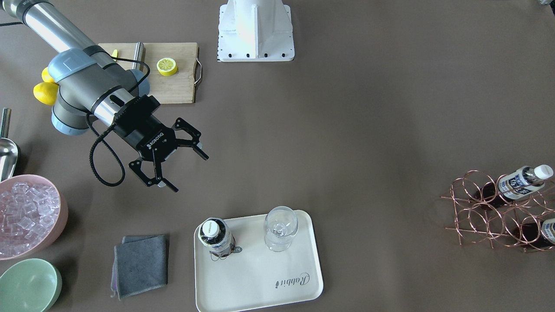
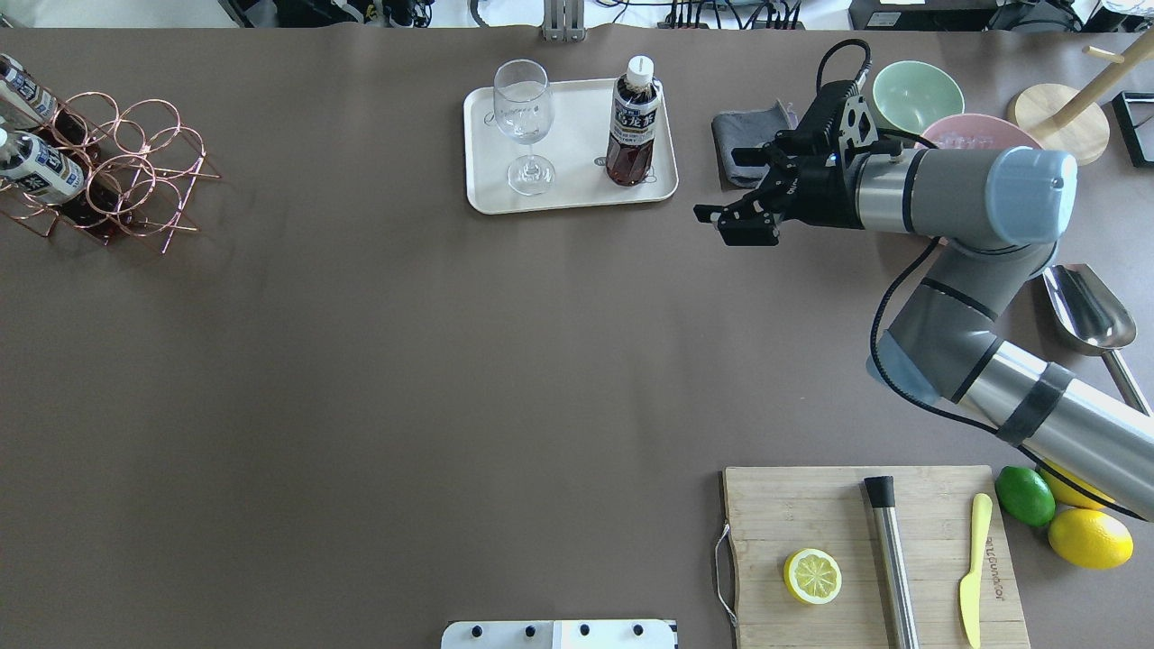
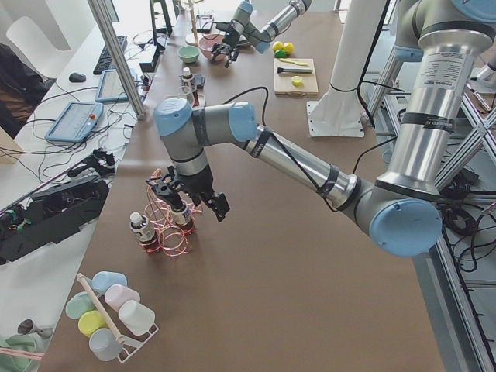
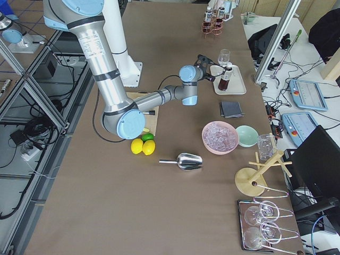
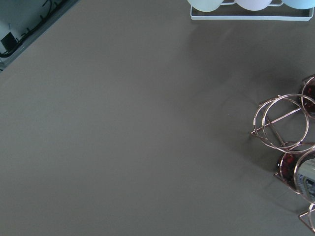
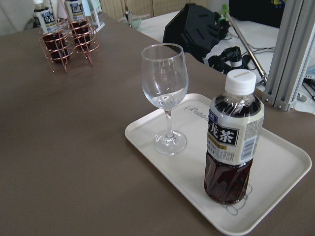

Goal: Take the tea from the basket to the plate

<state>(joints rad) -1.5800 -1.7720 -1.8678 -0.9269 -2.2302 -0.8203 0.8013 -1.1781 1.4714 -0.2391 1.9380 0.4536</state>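
The small clear plastic tea bottle (image 1: 215, 236), white-capped, is standing upright on the cream rectangular plate (image 1: 260, 277), near a corner and beside the clear wine glass (image 1: 281, 227). The right end effector (image 1: 190, 172) is hovering nearby with its fingers spread; a careless swing could be toppling bottle or glass. The left end effector (image 3: 190, 200) is hanging clear of the copper wire basket (image 2: 126, 171), and I cannot tell whether it is spread or gripping; it is touching no ring. Counting: three tea bottles, two of them standing in the basket, one glass, one plate, one basket.

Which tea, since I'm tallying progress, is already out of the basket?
The tea standing upright on the plate, beside the glass. The other two sit in the basket across the table.
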